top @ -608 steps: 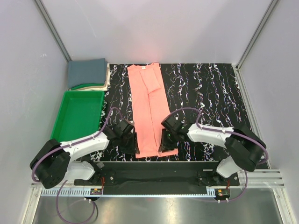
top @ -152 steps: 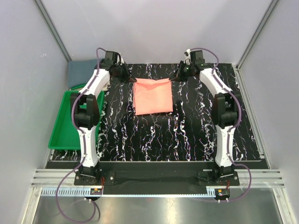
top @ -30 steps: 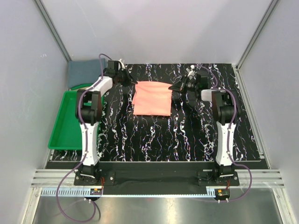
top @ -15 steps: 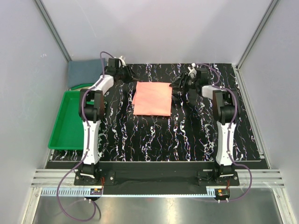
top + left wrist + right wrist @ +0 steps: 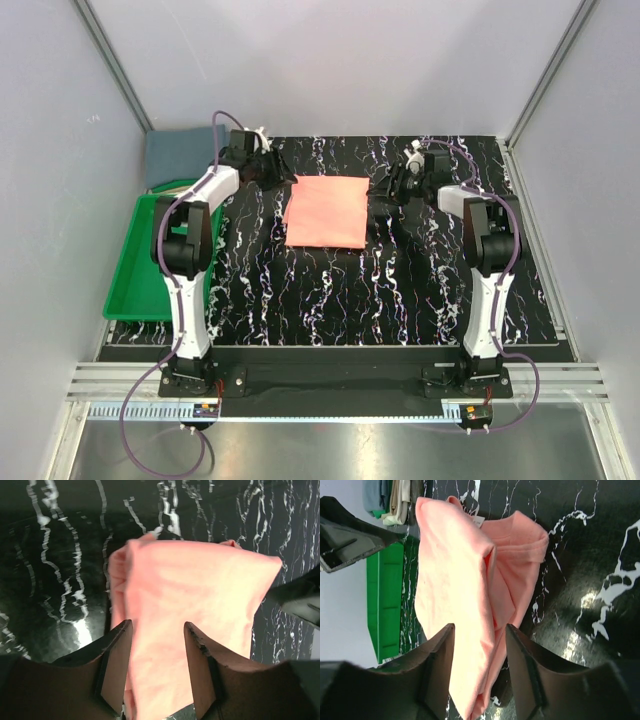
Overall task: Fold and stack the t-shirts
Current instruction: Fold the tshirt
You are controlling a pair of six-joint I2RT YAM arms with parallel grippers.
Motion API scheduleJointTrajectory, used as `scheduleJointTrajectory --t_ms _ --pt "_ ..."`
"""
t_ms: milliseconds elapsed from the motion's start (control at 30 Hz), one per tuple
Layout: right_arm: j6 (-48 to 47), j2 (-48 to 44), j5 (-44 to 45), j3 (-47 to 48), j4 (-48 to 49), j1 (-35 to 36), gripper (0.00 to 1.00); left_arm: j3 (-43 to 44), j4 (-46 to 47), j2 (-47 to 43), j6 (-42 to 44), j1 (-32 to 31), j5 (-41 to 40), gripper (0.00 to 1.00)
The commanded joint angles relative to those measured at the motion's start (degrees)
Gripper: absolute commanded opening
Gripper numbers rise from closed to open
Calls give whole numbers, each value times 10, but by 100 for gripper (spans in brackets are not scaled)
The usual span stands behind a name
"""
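Note:
The salmon-pink t-shirt (image 5: 326, 211) lies folded into a rough square on the black marbled table, towards the back. It shows in the left wrist view (image 5: 195, 605) and the right wrist view (image 5: 460, 600), with a small white label (image 5: 479, 522) at its far edge. My left gripper (image 5: 283, 168) is open beside the shirt's back left corner. My right gripper (image 5: 383, 186) is open beside its back right corner. Neither holds cloth. The slate blue-grey t-shirt (image 5: 182, 155) lies folded at the back left corner.
A green plastic tray (image 5: 142, 262) stands at the left edge of the table (image 5: 400, 290), also in the right wrist view (image 5: 385, 595). Beige and green folded cloth (image 5: 400, 502) lies under the blue-grey shirt. Grey walls close in the back and both sides.
The long pink shirt was folded into a square at the back. In the last second both grippers shifted slightly beside its back corners; the shirt has not moved.

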Motion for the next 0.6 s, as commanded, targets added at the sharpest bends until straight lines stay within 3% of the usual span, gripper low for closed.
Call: scheduleJointTrajectory --t_ms 0,333,567 --pt "13 29 -25 40 26 2 50 7 13 -2 36 -20 -8 49" --pt "33 134 20 153 6 2 24 123 -5 116 38 -22 -42 47" --pt "42 159 45 181 -11 3 23 138 -14 144 2 -2 -57 47"
